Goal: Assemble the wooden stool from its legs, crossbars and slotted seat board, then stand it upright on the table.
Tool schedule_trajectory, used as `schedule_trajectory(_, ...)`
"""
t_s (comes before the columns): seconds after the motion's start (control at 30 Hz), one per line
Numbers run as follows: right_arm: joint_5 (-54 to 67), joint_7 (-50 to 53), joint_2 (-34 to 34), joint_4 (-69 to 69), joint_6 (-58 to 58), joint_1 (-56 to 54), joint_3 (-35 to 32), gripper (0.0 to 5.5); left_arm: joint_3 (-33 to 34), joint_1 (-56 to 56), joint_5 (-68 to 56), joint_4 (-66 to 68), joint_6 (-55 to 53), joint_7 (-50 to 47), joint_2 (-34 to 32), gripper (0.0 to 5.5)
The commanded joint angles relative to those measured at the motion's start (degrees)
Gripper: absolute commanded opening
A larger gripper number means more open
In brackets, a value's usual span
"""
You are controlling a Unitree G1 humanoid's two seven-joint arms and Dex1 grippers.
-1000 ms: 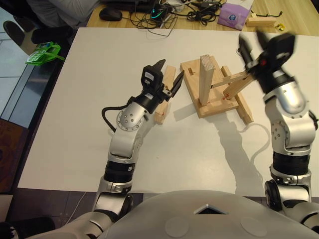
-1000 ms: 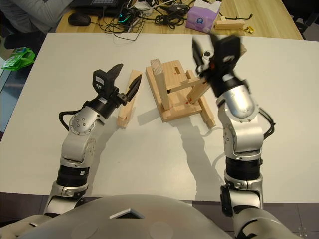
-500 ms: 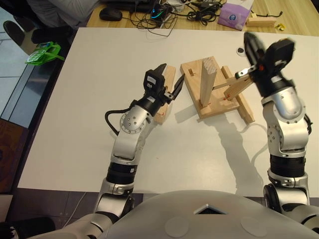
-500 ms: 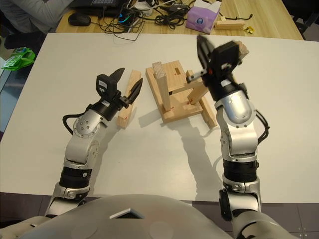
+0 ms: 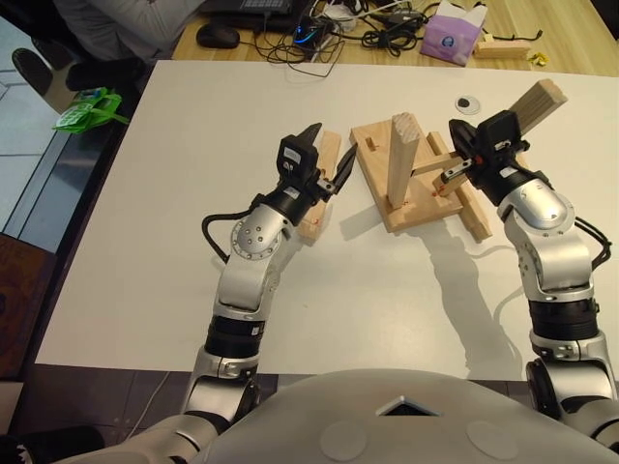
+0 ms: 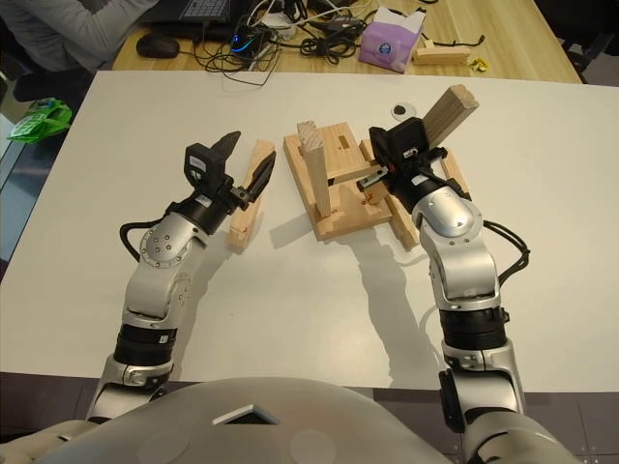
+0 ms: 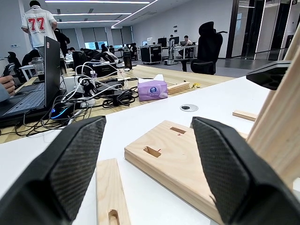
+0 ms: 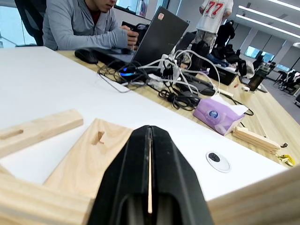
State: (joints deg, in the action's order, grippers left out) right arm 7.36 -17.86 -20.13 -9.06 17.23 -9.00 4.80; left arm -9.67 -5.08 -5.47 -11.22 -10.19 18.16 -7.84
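Note:
The slotted seat board (image 5: 372,159) lies flat at mid-table with one leg (image 5: 403,155) standing upright in it. A crossbar (image 5: 428,166) runs from that leg to a second leg (image 5: 538,98) that leans up to the right. My right gripper (image 5: 466,147) is shut against this tilted leg with nothing between its fingers (image 8: 149,187). A third leg (image 5: 471,208) lies flat beside the board. My left gripper (image 5: 327,155) hangs open just above a loose leg (image 5: 315,198) left of the board; its pads (image 7: 65,168) frame that leg (image 7: 112,197) and the board (image 7: 183,154).
A small white disc with a black spot (image 5: 466,101) sits on the white table (image 5: 193,290) behind the board. On the wooden desk beyond are cables, a mouse (image 5: 217,35), a purple tissue pack (image 5: 447,24) and a spare wood piece (image 5: 503,43). A green object (image 5: 85,104) lies off the left edge.
My right gripper has come down from above the stool parts to the tilted leg, going from open to shut. My left gripper has stayed in place over the loose leg and stays open.

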Motion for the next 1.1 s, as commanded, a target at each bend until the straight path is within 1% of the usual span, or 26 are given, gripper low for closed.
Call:
schedule_trajectory(0.03, 1.3, 4.3, 5.4, -0.7, -7.3, -0.3, -4.2, 0.03, 0.2, -1.0, 0.3, 0.6, 0.1, 0.0, 0.0, 3.38)
schedule_trajectory(0.13, 2.8, 8.4, 7.4, -8.6, -9.1, -5.7, -8.7, 0.03, 0.4, -1.1, 0.2, 0.7, 0.1, 0.2, -0.3, 3.38)
schedule_trajectory(0.23, 2.2, 8.7, 7.9, -11.8, -8.6, -4.3, -7.8, 0.03, 0.5, -0.8, 0.0, 0.1, -0.3, 0.5, -0.7, 3.38)
schedule_trajectory(0.3, 1.5, 8.2, 7.5, -12.0, -4.5, -1.4, -6.1, 0.03, 0.3, -0.2, -0.1, -0.8, -1.0, 0.9, -1.1, 3.38)
schedule_trajectory(0.37, 3.9, 4.6, 4.5, -8.6, 13.1, 4.9, -1.3, 0.03, 0.0, 1.0, -0.2, -2.1, -1.6, 1.2, -1.6, 3.38)
schedule_trajectory(0.4, 5.3, 2.5, 3.2, -6.5, 20.1, 8.5, 0.5, 0.03, -0.2, 1.2, -0.2, -2.5, -2.0, 1.4, -1.7, 3.38)
schedule_trajectory(0.43, 6.0, 1.3, 2.6, -4.6, 24.3, 11.5, 1.5, 0.03, -0.3, 1.3, -0.3, -3.2, -2.5, 1.5, -1.8, 3.38)
schedule_trajectory(0.47, 6.1, 0.5, 2.2, -3.6, 26.0, 13.2, 2.0, 0.03, -0.3, 1.3, -0.4, -3.6, -2.9, 1.6, -1.8, 3.38)
schedule_trajectory(0.53, 5.1, 0.6, 1.9, -2.9, 24.6, 12.7, 2.4, 0.03, -0.2, 0.9, -0.4, -3.6, -3.1, 1.6, -1.7, 3.38)
schedule_trajectory(0.63, 1.5, 2.1, 2.2, -3.5, 10.7, 9.2, 1.3, 0.03, 0.1, -0.1, -0.4, -3.0, -3.0, 1.4, -1.4, 3.38)
schedule_trajectory(0.67, 1.9, 3.0, 3.4, -5.2, 5.2, 7.2, -1.3, 0.03, 0.3, 0.1, -0.3, -2.6, -2.7, 1.0, -1.2, 3.38)
schedule_trajectory(0.73, 3.8, 2.4, 3.9, -8.0, -1.3, 4.7, -5.3, 0.03, 0.0, 0.6, 0.4, -2.1, -1.7, 0.2, -0.5, 3.38)
schedule_trajectory(0.77, 5.8, 1.4, 3.9, -9.3, -2.1, 3.9, -6.9, 0.03, -0.1, 0.5, 0.6, -1.5, -1.0, -0.1, -0.2, 3.38)
schedule_trajectory(0.8, 9.8, -0.8, 3.4, -10.9, -0.5, 3.4, -8.5, 0.03, 0.0, 0.4, 0.6, -1.1, -0.5, -0.5, 0.2, 3.38)
schedule_trajectory(0.87, 19.3, -7.3, 0.0, -14.0, 4.8, 3.5, -12.1, 0.03, -0.4, 0.3, 1.2, -1.3, -0.2, -2.1, 1.6, 3.38)
schedule_trajectory(0.93, 28.2, -15.6, -6.0, -17.0, 10.8, 5.1, -14.4, 0.03, 0.2, 0.5, 1.5, -0.8, 0.8, -3.1, 2.0, 3.38)
schedule_trajectory(0.97, 34.7, -21.9, -11.4, -18.3, 16.3, 6.7, -16.0, 0.03, 0.6, 1.0, 1.4, -0.9, 0.9, -4.2, 2.7, 3.38)
schedule_trajectory(1.0, 38.7, -27.7, -16.5, -19.0, 20.1, 8.7, -17.5, 0.03, 0.6, 1.3, 1.4, -0.4, 1.7, -4.5, 3.1, 3.38)
schedule_trajectory(1.03, 40.4, -33.0, -21.1, -18.9, 22.1, 11.1, -18.5, 0.03, 0.5, 1.3, 1.8, 0.6, 2.7, -4.9, 3.4, 3.38)
schedule_trajectory(1.1, 40.5, -40.0, -26.9, -19.1, 23.2, 16.3, -19.5, 0.03, 0.5, 0.9, 2.0, 2.1, 4.1, -5.4, 4.0, 3.38)
